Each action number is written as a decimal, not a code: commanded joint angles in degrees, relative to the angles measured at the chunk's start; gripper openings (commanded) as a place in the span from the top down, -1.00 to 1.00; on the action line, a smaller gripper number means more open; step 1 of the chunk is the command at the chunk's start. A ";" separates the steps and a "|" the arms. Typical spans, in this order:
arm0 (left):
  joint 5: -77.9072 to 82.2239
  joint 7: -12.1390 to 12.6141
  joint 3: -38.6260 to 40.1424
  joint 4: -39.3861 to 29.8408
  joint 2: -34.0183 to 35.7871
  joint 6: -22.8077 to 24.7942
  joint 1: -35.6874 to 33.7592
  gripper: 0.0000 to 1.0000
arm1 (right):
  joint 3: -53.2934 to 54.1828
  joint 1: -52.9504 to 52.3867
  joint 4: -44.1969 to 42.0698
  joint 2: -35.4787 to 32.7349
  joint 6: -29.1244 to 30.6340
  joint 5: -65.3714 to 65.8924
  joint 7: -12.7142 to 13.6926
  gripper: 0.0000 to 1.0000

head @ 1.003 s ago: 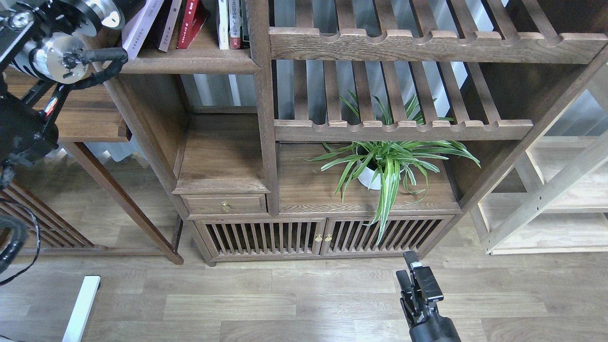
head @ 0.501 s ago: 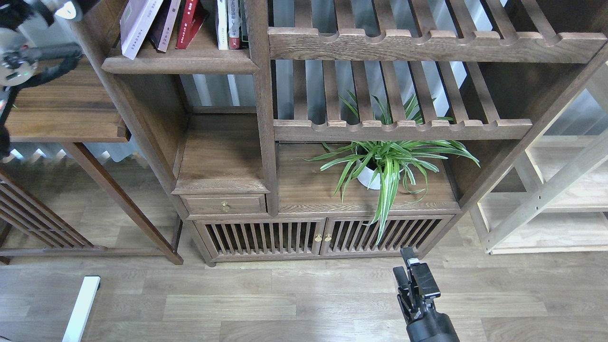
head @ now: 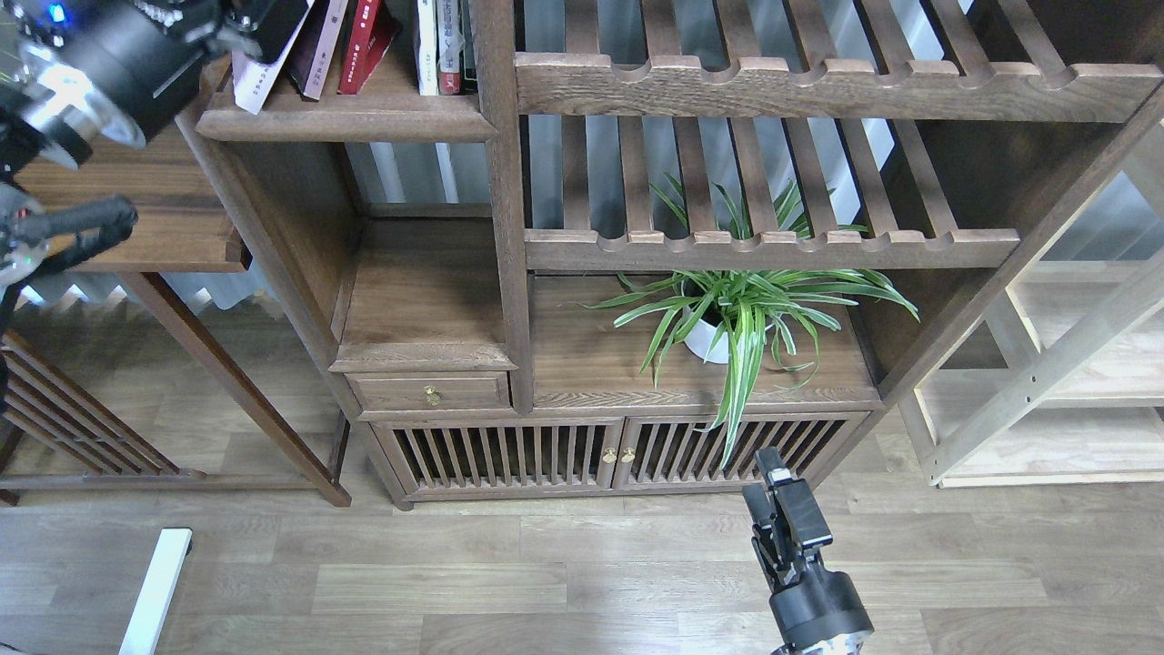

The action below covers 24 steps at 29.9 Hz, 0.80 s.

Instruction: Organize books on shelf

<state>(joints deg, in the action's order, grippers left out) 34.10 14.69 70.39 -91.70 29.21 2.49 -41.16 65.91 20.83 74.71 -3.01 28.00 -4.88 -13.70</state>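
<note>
Three books lean on the dark-brown shelf (head: 346, 116) at the top left: a pale lavender-white one (head: 250, 80), a maroon one (head: 314, 56) and a bright red one (head: 364, 45). Their tops are cut off by the frame edge. My left gripper (head: 265, 16) reaches in from the upper left and lies against the front of the lavender book. It is dark and cut by the top edge, so its fingers cannot be told apart. My right gripper (head: 773, 509) hangs low over the floor in front of the cabinet, with its fingers close together and nothing in it.
Slim white-spined (head: 426, 45) and red-spined (head: 447, 45) volumes stand at the shelf's right end, against the post (head: 496, 182). Slatted racks (head: 773, 246) are on the right, with a potted plant (head: 727, 318) below. A side table (head: 136, 227) is under my left arm, and a pine frame (head: 1046, 382) stands far right.
My left arm has swung from the far left back towards the shelf, and its gripper now lies on the lavender book. My right gripper has crept up and left a little.
</note>
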 commanded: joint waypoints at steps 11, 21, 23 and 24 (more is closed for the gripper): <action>-13.08 0.52 3.88 -4.89 -2.75 14.99 14.77 -0.27 | -0.43 -10.88 0.61 -0.15 -1.71 0.66 -0.01 -0.80; -19.24 -0.19 4.32 1.25 -11.79 24.92 25.77 -0.50 | -0.52 -24.42 0.61 1.77 -11.82 0.57 -0.10 -0.87; -19.24 0.16 4.23 3.62 -14.34 25.51 27.00 -0.54 | -0.52 -26.44 0.61 2.48 -13.84 0.57 -0.10 -0.97; -19.24 0.17 4.32 5.03 -15.57 25.51 27.18 -0.54 | -0.52 -27.32 0.61 2.66 -14.46 0.48 -0.19 -0.98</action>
<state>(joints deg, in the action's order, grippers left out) 15.01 14.55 74.68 -89.78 16.66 27.17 -15.19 65.39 -3.77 75.34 -1.11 15.96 -4.30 -13.78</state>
